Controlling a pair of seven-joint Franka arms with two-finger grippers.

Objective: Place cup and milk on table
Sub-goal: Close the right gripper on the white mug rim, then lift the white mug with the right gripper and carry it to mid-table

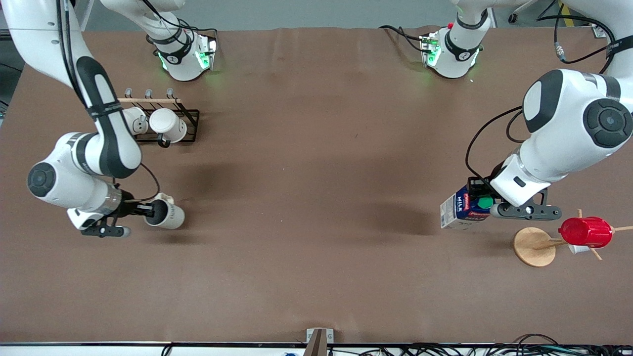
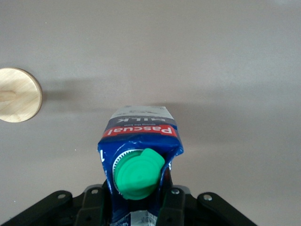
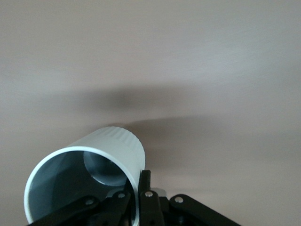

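My right gripper [image 1: 148, 210] is shut on the rim of the cup [image 1: 166, 213], a cream-white mug with a dark inside, held on its side over the brown table [image 1: 316, 198] at the right arm's end. In the right wrist view the cup [image 3: 89, 174] shows its open mouth, one finger inside and one outside the wall. My left gripper [image 1: 487, 203] is shut on the top of the milk [image 1: 460, 210], a blue and white carton with a green cap, over the table at the left arm's end. The milk [image 2: 138, 155] is pinched between the fingers in the left wrist view.
A black wire rack [image 1: 163, 123] with two white mugs stands toward the right arm's base. A wooden cup tree [image 1: 536, 246] with a round base holds a red plastic cup [image 1: 586, 231] beside the milk. Its wooden base [image 2: 18, 95] shows in the left wrist view.
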